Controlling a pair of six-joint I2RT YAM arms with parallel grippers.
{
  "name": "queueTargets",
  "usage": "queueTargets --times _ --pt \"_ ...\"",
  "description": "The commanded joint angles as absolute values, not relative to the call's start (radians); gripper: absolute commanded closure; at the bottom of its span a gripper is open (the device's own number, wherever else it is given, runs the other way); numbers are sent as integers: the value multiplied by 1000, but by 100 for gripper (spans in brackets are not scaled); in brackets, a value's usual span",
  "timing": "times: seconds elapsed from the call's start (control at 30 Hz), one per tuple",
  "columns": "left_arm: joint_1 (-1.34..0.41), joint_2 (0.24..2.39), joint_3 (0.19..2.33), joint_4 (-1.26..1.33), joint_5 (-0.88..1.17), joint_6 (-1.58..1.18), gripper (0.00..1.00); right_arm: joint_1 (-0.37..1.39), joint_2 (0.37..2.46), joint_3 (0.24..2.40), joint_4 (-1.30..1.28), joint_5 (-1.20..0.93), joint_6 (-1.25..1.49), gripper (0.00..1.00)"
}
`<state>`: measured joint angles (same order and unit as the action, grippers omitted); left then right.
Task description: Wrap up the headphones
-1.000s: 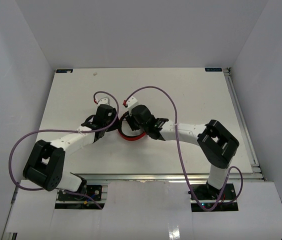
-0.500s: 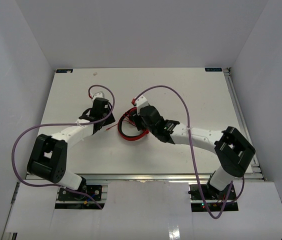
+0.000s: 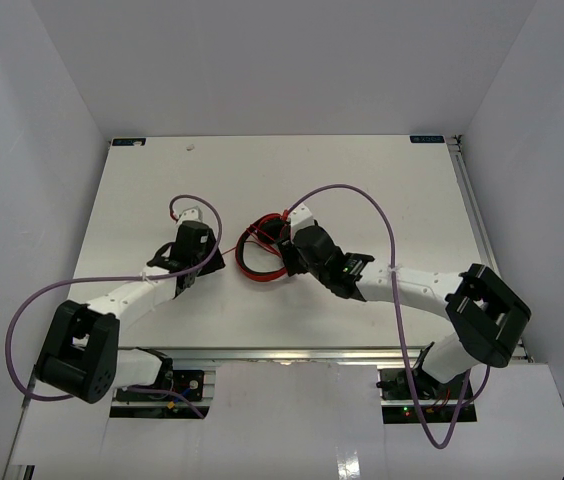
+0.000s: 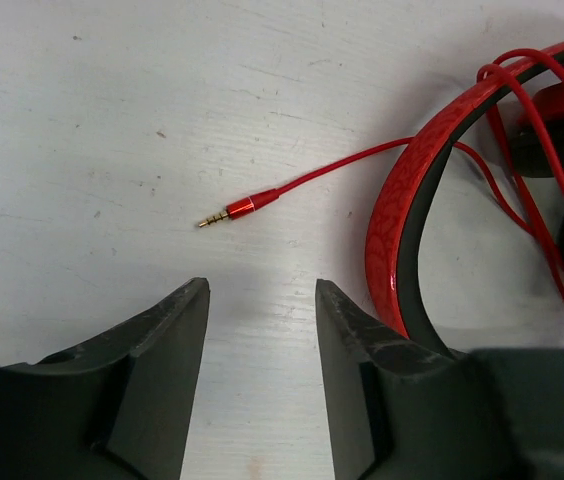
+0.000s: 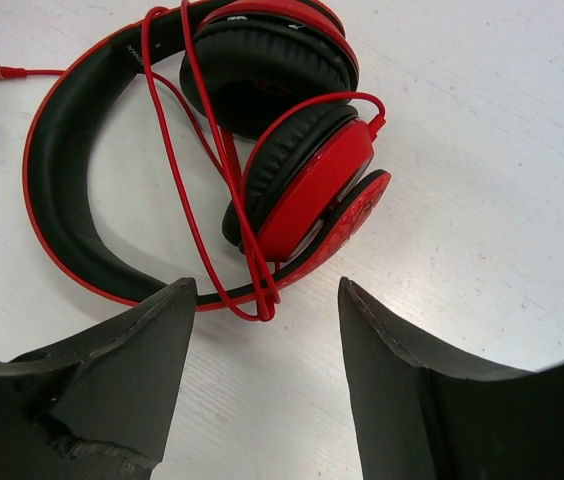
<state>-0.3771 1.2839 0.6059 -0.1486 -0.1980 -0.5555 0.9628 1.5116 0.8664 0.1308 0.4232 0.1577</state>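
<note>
We count one pair of headphones (image 5: 67, 200) with two earcups (image 5: 312, 190) and one plug (image 4: 227, 212). Our left gripper (image 4: 262, 300) and right gripper (image 5: 267, 290) both gape, grasping nothing.

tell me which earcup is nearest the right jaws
The earcup showing its red outer shell; the other earcup, black pad facing up, lies farther off.

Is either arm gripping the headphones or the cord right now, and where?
Nothing is held. The left gripper has its jaws open and empty, just short of the plug. The right gripper has its jaws open at the edge of the headphones, not closed on them.
</note>
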Motion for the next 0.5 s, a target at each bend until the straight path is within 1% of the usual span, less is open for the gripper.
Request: queueTargets --times 0.0,0.07,0.2,0.47 --pt "-383 1260 582 -83 -176 -512 41 969 1524 851 200 434 206 34" --pt "-383 1282 588 -75 -163 -508 41 970 1545 855 207 437 210 34" --pt "-383 1340 599 -52 -165 -497 46 974 1573 855 216 430 216 32" --pt "-383 1495 694 -71 -249 -479 48 976 1619 836 247 467 239 30"
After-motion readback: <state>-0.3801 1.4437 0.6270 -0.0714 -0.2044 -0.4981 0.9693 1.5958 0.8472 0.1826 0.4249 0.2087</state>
